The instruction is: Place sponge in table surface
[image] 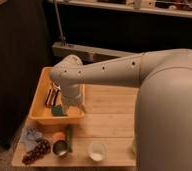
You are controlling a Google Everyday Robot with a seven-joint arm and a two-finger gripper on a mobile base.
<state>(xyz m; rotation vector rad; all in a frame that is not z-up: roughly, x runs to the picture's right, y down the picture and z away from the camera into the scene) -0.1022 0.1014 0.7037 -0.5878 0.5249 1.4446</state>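
A teal-green sponge lies in the front part of a yellow-orange bin on the wooden table. My gripper hangs from the white arm, pointing down over the bin's right side, just right of the sponge. The arm's wrist hides little of the gripper.
A dark snack item lies in the bin behind the sponge. In front of the bin are a bluish crumpled bag, a dark grape bunch, an orange item, a metal can and a white cup.
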